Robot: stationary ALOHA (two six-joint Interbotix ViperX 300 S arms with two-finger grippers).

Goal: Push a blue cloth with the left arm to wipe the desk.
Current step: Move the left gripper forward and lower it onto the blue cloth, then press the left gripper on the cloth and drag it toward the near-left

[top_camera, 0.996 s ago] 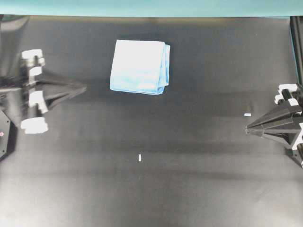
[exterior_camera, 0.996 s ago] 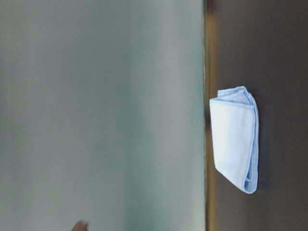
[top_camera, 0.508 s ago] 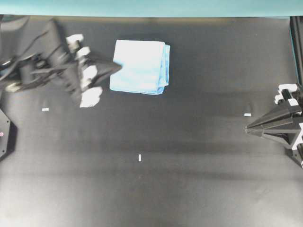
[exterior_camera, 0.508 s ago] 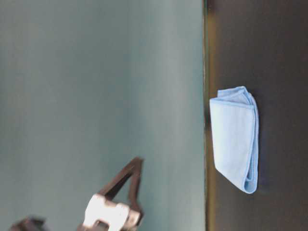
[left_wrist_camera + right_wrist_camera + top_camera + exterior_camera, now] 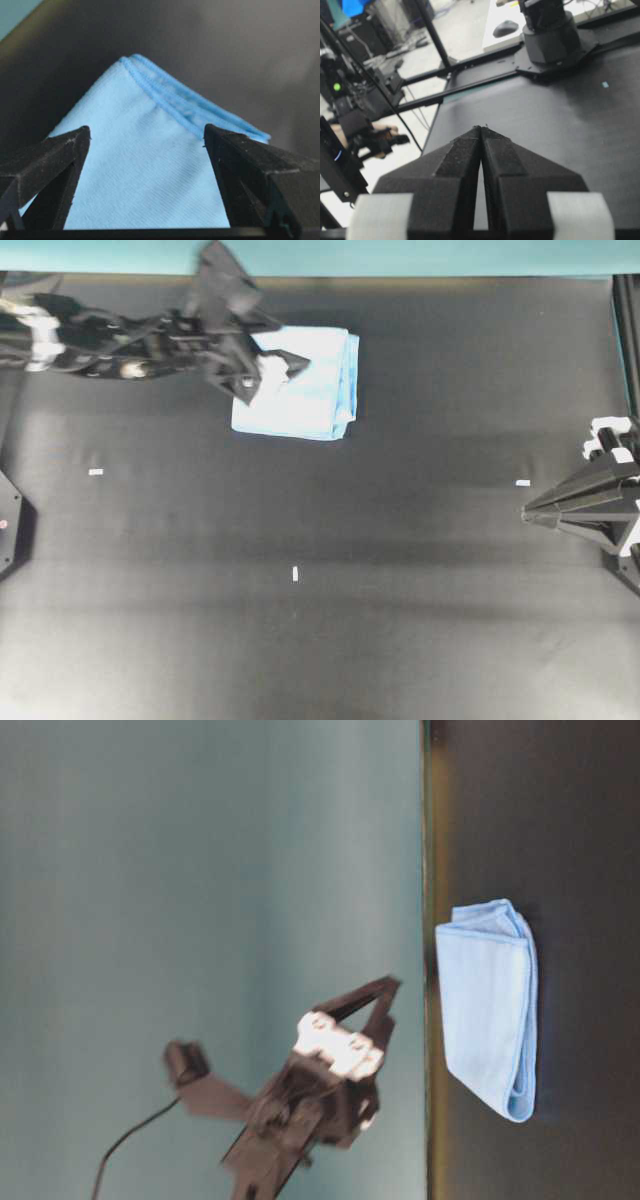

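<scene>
The blue cloth (image 5: 310, 390) lies folded square on the black desk (image 5: 380, 540) near its far edge, layered edges to the right. My left arm reaches in from the left. Its gripper (image 5: 285, 345) hangs open over the cloth's upper-left part. In the left wrist view both fingertips (image 5: 82, 135) spread wide with the cloth (image 5: 145, 175) filling the gap below them. From table level the gripper (image 5: 388, 1003) stands a little off the cloth (image 5: 490, 1010). My right gripper (image 5: 525, 512) rests shut at the right edge, its tips (image 5: 481, 128) pressed together over bare desk.
Small white marks dot the desk at the left (image 5: 96, 472), the middle (image 5: 295, 574) and the right (image 5: 522, 483). A teal backdrop (image 5: 420, 255) runs along the far edge. A black frame post (image 5: 628, 330) stands at the far right.
My left arm has swung from the left edge up and across to above the cloth, and its jaws have gone from shut to wide open. The cloth and right arm have stayed put.
</scene>
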